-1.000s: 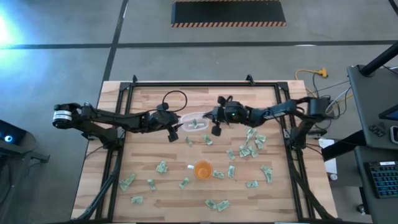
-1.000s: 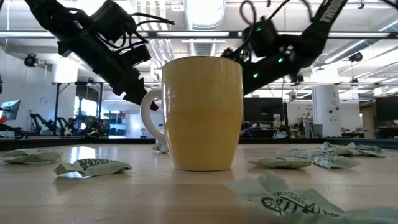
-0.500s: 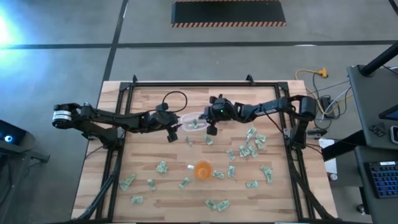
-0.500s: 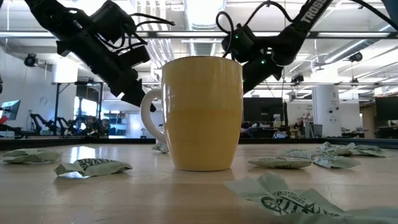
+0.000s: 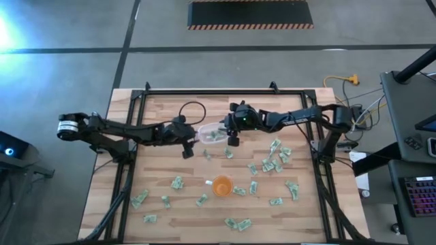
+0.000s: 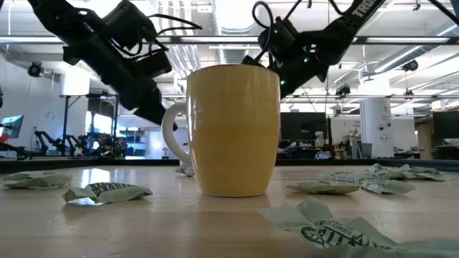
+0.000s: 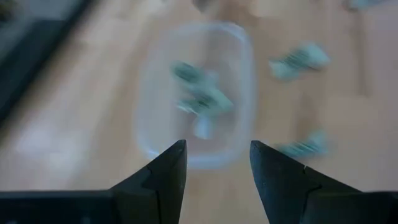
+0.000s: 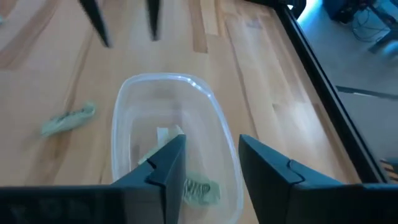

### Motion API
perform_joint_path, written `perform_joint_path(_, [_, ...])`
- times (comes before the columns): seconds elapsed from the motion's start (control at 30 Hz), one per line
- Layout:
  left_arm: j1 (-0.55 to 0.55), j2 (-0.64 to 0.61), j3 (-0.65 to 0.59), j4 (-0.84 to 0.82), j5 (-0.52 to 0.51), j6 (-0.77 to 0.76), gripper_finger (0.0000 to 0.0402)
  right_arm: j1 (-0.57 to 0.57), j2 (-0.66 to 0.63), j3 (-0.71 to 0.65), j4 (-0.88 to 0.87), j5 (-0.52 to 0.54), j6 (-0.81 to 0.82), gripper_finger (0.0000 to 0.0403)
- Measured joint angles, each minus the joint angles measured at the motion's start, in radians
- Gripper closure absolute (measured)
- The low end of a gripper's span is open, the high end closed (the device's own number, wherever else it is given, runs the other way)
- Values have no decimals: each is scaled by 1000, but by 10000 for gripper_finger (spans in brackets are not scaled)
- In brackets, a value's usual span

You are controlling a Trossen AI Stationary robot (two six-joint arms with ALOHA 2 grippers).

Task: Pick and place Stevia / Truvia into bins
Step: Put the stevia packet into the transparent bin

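Table (image 5: 157, 204) has sachets (image 5: 275, 158) scattered all over, and the tub (image 5: 212, 134) with a few inside sits between my arms. My right gripper (image 8: 208, 163) hangs over it, fingers apart and empty, so I'd say that's a drop-off. Left gripper (image 7: 216, 163) waits open beside the tub; next up is probably grabbing another loose sachet.

In the low view, the yellow cup (image 6: 233, 129) at frame centre hides the clear tub and the right tool tips. The left wrist view is motion-blurred: the tub (image 7: 196, 93) and its sachets (image 7: 200, 99) are smears. In the right wrist view, the lower frame edge cuts off the tub's near end.
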Motion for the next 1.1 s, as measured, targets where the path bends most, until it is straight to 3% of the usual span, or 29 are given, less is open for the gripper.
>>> perform_joint_path(0.1, [-18, -3, 0, -72, 69, -40, 241, 3, -52, -19, -60, -1, -30, 255])
perform_joint_path(0.23, [-58, -2, 0, -95, 77, -53, 241, 6, -122, -58, -118, -29, -59, 257])
perform_joint_path(0.5, [-140, 33, 0, 25, 77, -8, 242, 13, -246, -171, -124, -63, -46, 270])
perform_joint_path(0.73, [-223, 143, 10, 197, 39, 180, 242, 27, -324, -254, -126, -63, -12, 276])
perform_joint_path(0.9, [-241, 231, 88, 115, -77, 262, 242, 31, -366, -293, -123, -60, 25, 274])
perform_joint_path(1.1, [-232, 309, 195, -46, -92, 272, 242, 33, -412, -322, -127, -60, 43, 276])
